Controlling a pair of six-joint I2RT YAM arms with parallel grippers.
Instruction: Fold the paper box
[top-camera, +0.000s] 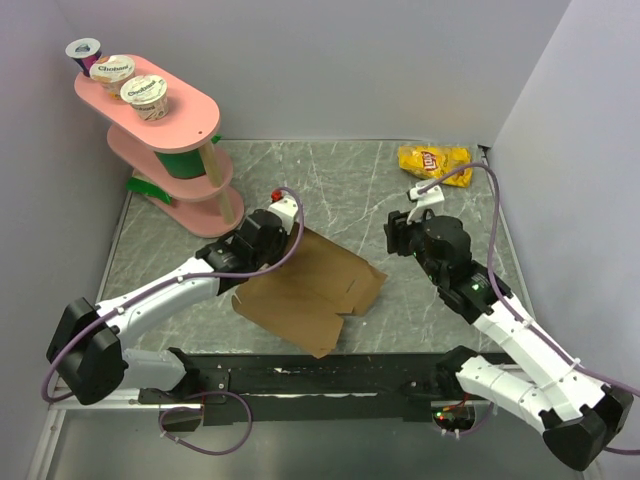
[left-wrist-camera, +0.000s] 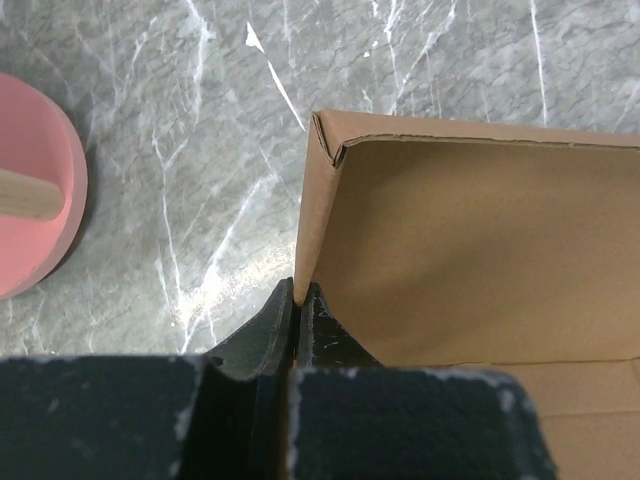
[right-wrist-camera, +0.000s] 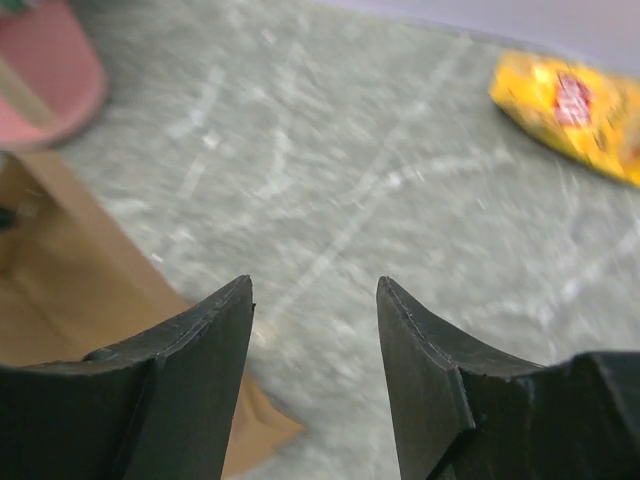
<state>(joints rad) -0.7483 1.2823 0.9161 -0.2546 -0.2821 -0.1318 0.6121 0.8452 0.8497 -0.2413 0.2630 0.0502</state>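
Observation:
The paper box (top-camera: 305, 290) is a brown cardboard sheet with flaps, lying in the middle of the table. My left gripper (top-camera: 262, 240) is at its left end, shut on a raised side flap; in the left wrist view the flap edge (left-wrist-camera: 305, 250) stands pinched between my jaws (left-wrist-camera: 300, 292), with an adjoining wall (left-wrist-camera: 480, 250) folded up beside it. My right gripper (top-camera: 398, 235) hangs open and empty to the right of the box, above bare table. In the right wrist view (right-wrist-camera: 314, 288) the box (right-wrist-camera: 60, 290) lies at lower left.
A pink tiered stand (top-camera: 170, 140) with yogurt cups (top-camera: 143, 92) stands at the back left; its base shows in the left wrist view (left-wrist-camera: 30, 190). A yellow chip bag (top-camera: 433, 160) lies at the back right, also in the right wrist view (right-wrist-camera: 570, 110). White walls enclose the table.

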